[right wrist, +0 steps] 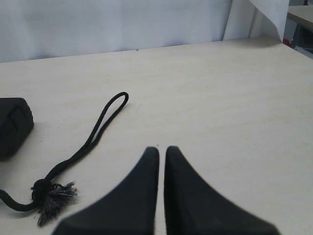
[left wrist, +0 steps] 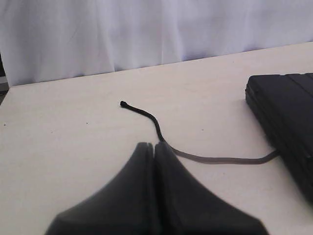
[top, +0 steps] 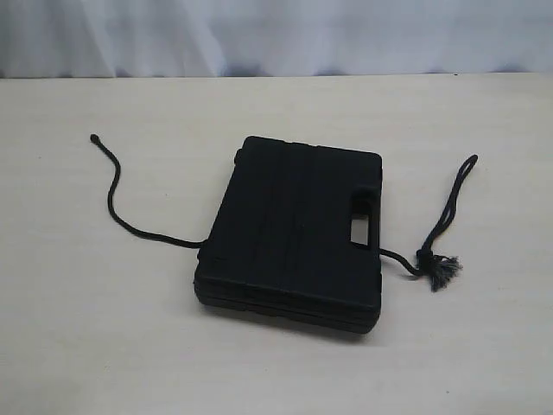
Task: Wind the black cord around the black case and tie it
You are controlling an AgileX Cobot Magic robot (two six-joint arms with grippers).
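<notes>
Case: a flat rectangular matte black plastic case (top: 294, 229) with ribbed faces and rounded corners lies flat on the pale wooden table (top: 86, 337). Its cut-out handle slot (top: 360, 229) sits near the case's right edge in the exterior view.
Cord: a thin black braided cord (top: 130, 227) lies loose on the table. It comes out from under the case on both sides and is not wound over the case's top.
Cord, left of case: this stretch leaves the case's lower left edge, curves away from it and ends in a small knotted tip (top: 93, 137) well apart from the case.
Cord, right of case: this stretch leaves the case below the handle slot and reaches a frayed grey-black tassel knot (top: 442, 270) near the case's right corner. Beyond the tassel a narrow loop end (top: 467, 169) stretches away from the case.
Left claw: the left gripper (left wrist: 153, 144) has its two dark fingers pressed together with nothing between them. It hangs short of the cord's left stretch, toward the table's near side.
Right claw: the right gripper (right wrist: 162, 148) is closed with only a thin slit between the fingers, and it grips nothing. It sits past the tassel and loop, away from the case.
Backdrop: a white cloth (top: 259, 35) hangs behind the table's far edge, beyond the case.
</notes>
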